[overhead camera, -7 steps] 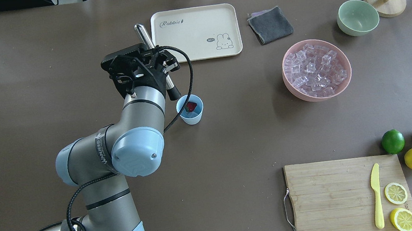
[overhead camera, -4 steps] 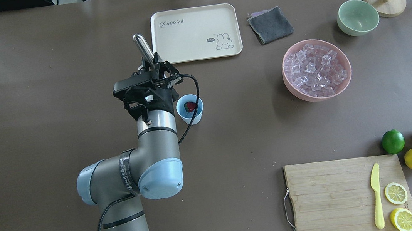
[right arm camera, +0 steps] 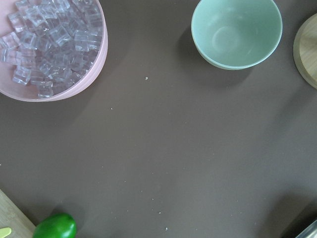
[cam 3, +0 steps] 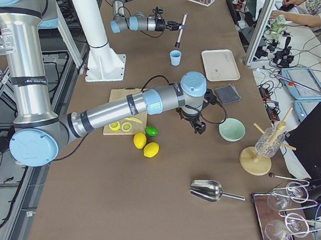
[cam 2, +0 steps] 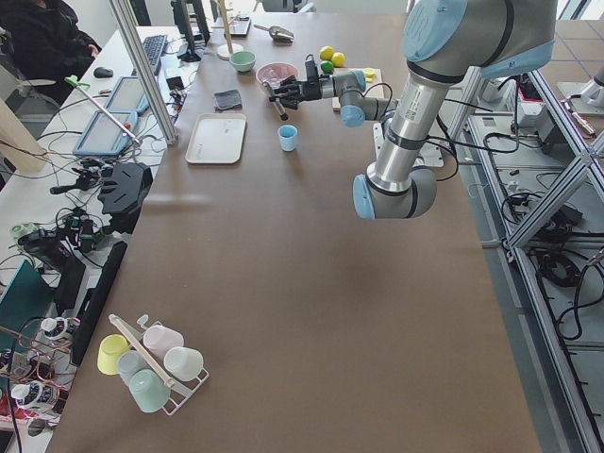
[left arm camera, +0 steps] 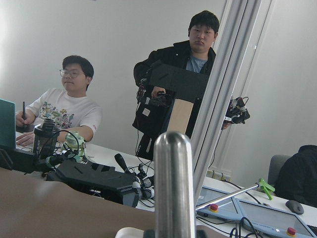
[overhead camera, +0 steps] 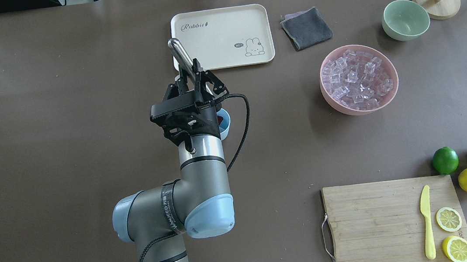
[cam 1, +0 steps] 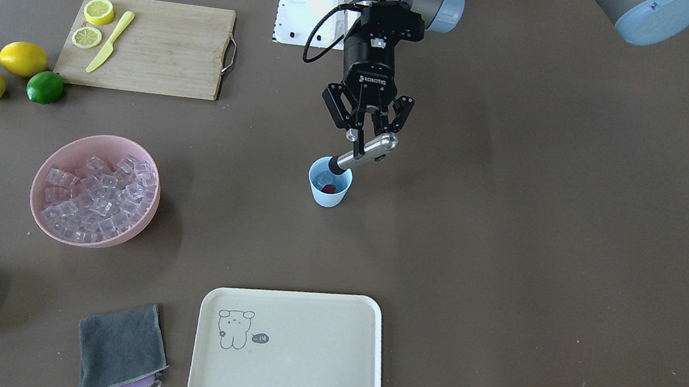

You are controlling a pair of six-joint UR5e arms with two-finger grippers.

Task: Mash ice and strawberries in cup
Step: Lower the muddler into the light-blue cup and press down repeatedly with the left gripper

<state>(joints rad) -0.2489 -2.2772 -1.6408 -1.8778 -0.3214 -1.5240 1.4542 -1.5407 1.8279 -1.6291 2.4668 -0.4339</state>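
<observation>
Exterior front-facing view, starting at its left: the pink bowl [cam 1: 85, 240] holds the heap of ice [cam 1: 96, 191], well apart from the cup [cam 1: 326, 198] in the middle of the table. Inside the cup lies one red strawberry [cam 1: 330, 188], with something pale beside it, maybe a cube.

Just right of the cup and above it, the left gripper [cam 1: 365, 143] is closed around the steel shaft of the muddler [cam 1: 371, 149]. The muddler slants down, with its black tip above the cup's rim.

I judge the cup to be light and easy to tip, and nothing steadies it, so the pressing should go straight down. The cubes look hard and slippery, and the berry looks soft. The mid-shaft grip seems right.

The overhead view hides most of the cup behind the wrist, so only the front-facing view shows what is in it. The right gripper [cam 3: 197, 126] appears clearly only in the exterior right view, near the pale green bowl [cam 3: 231, 129]. It is open.
</observation>
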